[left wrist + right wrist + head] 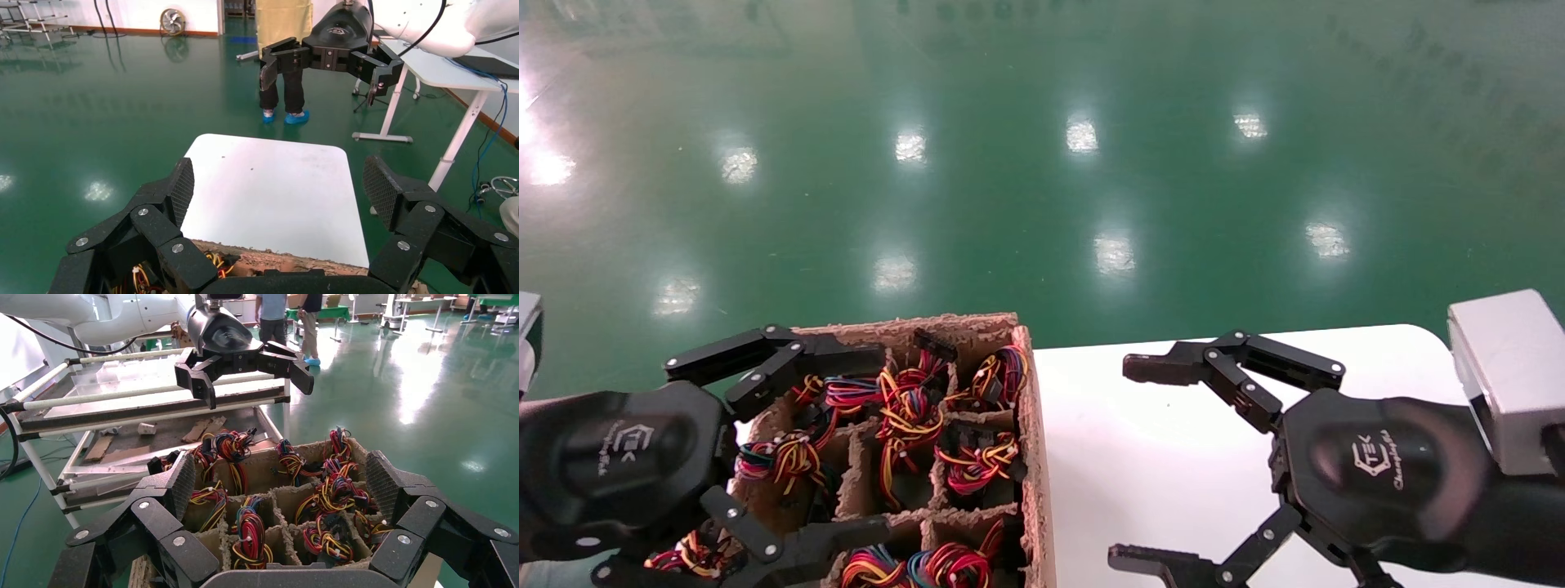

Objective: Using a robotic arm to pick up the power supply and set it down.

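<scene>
Green shop floor filled the upper frame. Power supplies (977, 457) sat wires-up in the carton (1034, 457) at lower left, right under the left gripper (846, 445), spread wide. Right gripper (1140, 465), also spread, hung over the white worktop (1140, 457), so left looked nearer.

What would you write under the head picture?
Two open grippers, left over the wire-filled carton, right over the white table.

Power supplies' coloured wire bundles (910, 412) in carton compartments.
</scene>
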Controlling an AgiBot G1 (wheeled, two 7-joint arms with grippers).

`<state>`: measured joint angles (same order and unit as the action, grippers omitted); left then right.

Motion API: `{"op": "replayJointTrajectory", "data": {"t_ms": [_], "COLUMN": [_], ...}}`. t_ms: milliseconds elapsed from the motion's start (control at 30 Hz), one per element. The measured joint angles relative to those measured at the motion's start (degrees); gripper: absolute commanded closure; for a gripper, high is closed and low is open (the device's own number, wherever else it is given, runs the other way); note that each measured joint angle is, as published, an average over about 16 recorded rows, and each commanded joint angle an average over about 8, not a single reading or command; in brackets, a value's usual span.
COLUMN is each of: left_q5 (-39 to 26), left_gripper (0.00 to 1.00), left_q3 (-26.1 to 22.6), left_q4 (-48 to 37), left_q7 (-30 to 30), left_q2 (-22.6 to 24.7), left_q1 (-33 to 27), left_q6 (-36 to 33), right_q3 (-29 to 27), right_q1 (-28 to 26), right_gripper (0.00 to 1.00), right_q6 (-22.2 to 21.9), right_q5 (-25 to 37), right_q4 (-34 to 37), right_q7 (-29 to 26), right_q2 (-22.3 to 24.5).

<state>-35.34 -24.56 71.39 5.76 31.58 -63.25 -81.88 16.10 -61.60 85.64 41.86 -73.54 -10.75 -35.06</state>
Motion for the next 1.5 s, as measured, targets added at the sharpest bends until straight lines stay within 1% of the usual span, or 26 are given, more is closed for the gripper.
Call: {"op": "replayJointTrajectory", "data": {"t_ms": [1500], "left_q5": [0.00], "left_gripper": [0.00], "left_q3": [0.00], "left_q4": [0.00], "left_q7": [0.00], "left_q2": [0.00], "left_q1": [0.00], "left_q6": [0.00], "right_q3": [0.00], "right_q1": [0.00], "right_gripper": [0.00], "right_q6": [0.00], "right_q5": [0.00], "right_q4": [0.00], "right_q7": [0.00], "right_q2": [0.00]}}
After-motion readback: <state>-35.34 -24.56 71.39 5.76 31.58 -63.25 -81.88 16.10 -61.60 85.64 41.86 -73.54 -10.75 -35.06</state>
